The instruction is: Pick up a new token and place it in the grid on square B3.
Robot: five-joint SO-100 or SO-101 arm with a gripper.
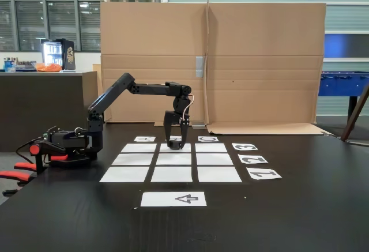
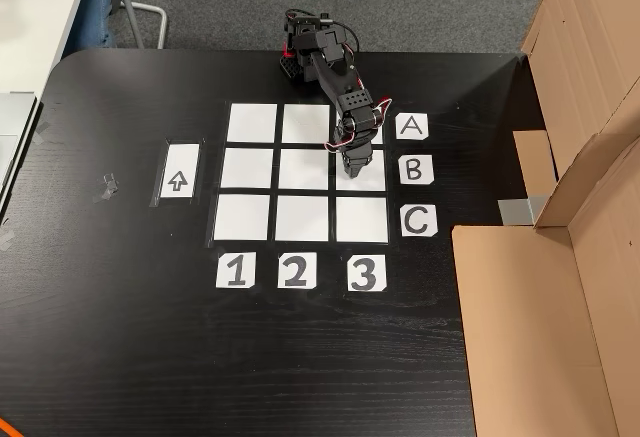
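Grid [image 2: 305, 172] sits mid-tabletop, arrow sheet [image 2: 180, 171] off its left side in the top-down fixed view, labels 1 2 3 along the near edge, A B C on the right. Gripper [image 1: 176, 143] hangs straight down over square B3 [image 2: 372, 181], mid row, rightmost col by label B. Token [image 1: 175, 145] shows as a dark lump betw. the fingertips, at or just above the paper; contact w/ the sheet can't be told. Jaws look closed on it, fingers vertical. Judgement: token is already over B3, so next move is prob. release and lift.
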